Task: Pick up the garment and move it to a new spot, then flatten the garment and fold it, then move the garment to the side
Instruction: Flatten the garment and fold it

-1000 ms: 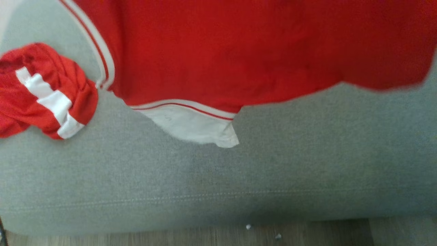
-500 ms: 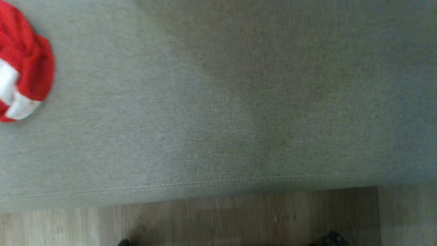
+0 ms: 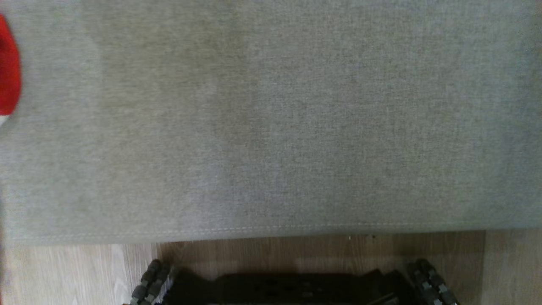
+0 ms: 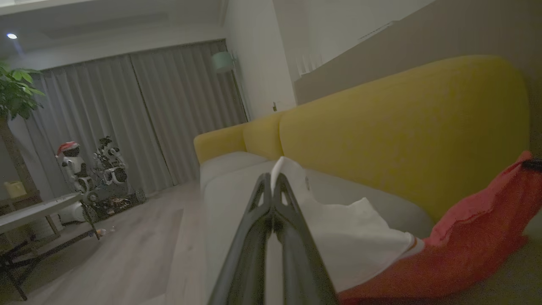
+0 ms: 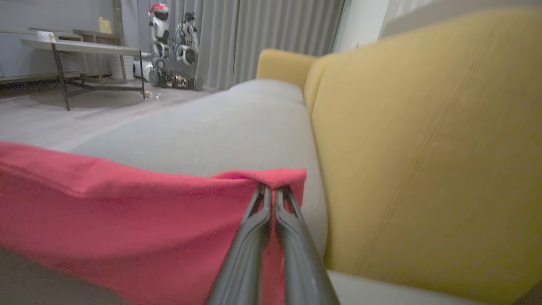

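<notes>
The garment (image 5: 127, 220) hung stretched above the grey sofa seat (image 3: 271, 127), its white edge pinched in the closed left hand (image 4: 272, 180) and a red corner in the right hand (image 5: 273, 190). The head camera had dipped toward the floor within the second, so the carry looked under way.

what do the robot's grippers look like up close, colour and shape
The left gripper has two long, slim fingers, dark grey to black and matte, broad at the base and tapering to narrow tips, with an open slot near each tip. The right gripper is the same build. No cables or markings are visible on either.
</notes>
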Available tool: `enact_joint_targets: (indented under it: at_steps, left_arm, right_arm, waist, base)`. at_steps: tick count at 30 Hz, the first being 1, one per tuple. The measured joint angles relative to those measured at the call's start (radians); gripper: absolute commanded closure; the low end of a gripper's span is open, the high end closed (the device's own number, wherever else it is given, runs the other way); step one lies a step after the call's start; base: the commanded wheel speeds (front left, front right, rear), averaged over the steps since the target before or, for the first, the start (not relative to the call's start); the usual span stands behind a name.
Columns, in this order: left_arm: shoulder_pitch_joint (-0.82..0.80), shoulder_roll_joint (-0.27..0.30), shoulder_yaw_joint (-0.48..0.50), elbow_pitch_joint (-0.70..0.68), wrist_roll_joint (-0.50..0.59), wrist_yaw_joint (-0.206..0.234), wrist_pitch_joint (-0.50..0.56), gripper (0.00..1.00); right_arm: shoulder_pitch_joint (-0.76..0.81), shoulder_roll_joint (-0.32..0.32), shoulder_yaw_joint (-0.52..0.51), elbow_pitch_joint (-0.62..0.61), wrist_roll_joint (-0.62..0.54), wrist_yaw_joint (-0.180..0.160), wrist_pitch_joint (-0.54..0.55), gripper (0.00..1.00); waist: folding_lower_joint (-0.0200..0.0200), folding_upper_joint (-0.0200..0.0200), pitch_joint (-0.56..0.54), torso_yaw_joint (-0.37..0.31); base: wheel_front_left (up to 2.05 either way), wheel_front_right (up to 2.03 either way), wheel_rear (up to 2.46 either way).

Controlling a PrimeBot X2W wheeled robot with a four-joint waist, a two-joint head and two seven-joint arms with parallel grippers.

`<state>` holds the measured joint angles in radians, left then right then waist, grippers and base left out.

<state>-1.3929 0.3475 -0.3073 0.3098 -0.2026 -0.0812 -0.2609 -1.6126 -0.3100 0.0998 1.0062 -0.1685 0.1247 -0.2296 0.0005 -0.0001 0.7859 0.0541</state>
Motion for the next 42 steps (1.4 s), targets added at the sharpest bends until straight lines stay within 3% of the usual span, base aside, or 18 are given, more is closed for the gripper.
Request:
enact_joint_targets:
  at_steps: [3, 7, 11, 12, 15, 22, 25, 32, 35, 42]
  left_arm:
    - [0.176, -0.02, 0.003, -0.01, -0.063, -0.034, 0.0, 1.0]
    - [0.452, -0.021, -0.024, -0.034, -0.185, -0.046, 0.0, 1.0]
    - [0.784, 0.007, -0.075, -0.084, -0.323, -0.051, 0.004, 1.0]
    - [0.784, 0.007, -0.075, -0.084, -0.323, -0.051, 0.004, 1.0]
    - [0.981, 0.044, -0.073, -0.137, -0.392, -0.048, 0.02, 1.0]
    - [1.303, 0.058, -0.076, -0.331, -0.455, 0.027, 0.047, 1.0]
    - [1.428, 0.066, -0.089, -0.423, -0.46, 0.08, 0.077, 1.0]
    - [1.537, 0.091, -0.1, -0.566, -0.482, 0.161, 0.17, 1.0]
    - [1.521, 0.094, -0.097, -0.59, -0.49, 0.17, 0.193, 1.0]
    - [1.35, 0.079, -0.099, -0.505, -0.471, 0.167, 0.203, 1.0]
  right_arm:
    - [0.123, 0.028, 0.004, 0.044, 0.071, 0.0, -0.005, 1.0]
    - [0.272, 0.053, 0.023, 0.058, 0.188, 0.0, -0.012, 1.0]
    - [0.485, 0.083, 0.045, 0.071, 0.308, 0.0, 0.016, 1.0]
    - [0.485, 0.083, 0.045, 0.071, 0.308, 0.0, 0.016, 1.0]
    - [0.655, 0.079, 0.06, 0.049, 0.382, 0.0, 0.035, 1.0]
    - [0.952, 0.039, 0.06, -0.16, 0.506, 0.0, 0.085, 1.0]
    - [1.142, 0.014, 0.011, -0.321, 0.536, 0.0, 0.155, 1.0]
    - [1.423, 0.017, -0.122, -0.667, 0.508, 0.0, 0.352, 1.0]
    - [1.471, 0.03, -0.177, -0.78, 0.398, 0.0, 0.43, 1.0]
    - [1.445, 0.112, -0.208, -0.869, 0.265, 0.0, 0.537, 1.0]
  waist:
    - [-0.0002, 0.0, -0.037, 0.011]
    - [-0.0005, 0.0, -0.123, 0.015]
    - [-0.0006, 0.0001, -0.235, 0.01]
    - [-0.0006, 0.0001, -0.235, 0.01]
    - [-0.0006, 0.0001, -0.323, 0.005]
    - [-0.0006, 0.0001, -0.491, -0.01]
    - [-0.0006, 0.0001, -0.545, -0.018]
    - [-0.0006, 0.0001, -0.561, -0.034]
    - [-0.0006, 0.0001, -0.557, -0.033]
    - [-0.0006, 0.0001, -0.518, -0.024]
  base:
    - [0.0, 0.0, 0.0]
    - [0.0, 0.0, 0.0]
    - [0.0, 0.0, 0.0]
    - [0.0, 0.0, 0.0]
    - [0.0, 0.0, 0.0]
    - [0.0, 0.0, 0.0]
    - [0.0, 0.0, 0.0]
    - [0.0, 0.0, 0.0]
    - [0.0, 0.0, 0.0]
    - [0.0, 0.0, 0.0]
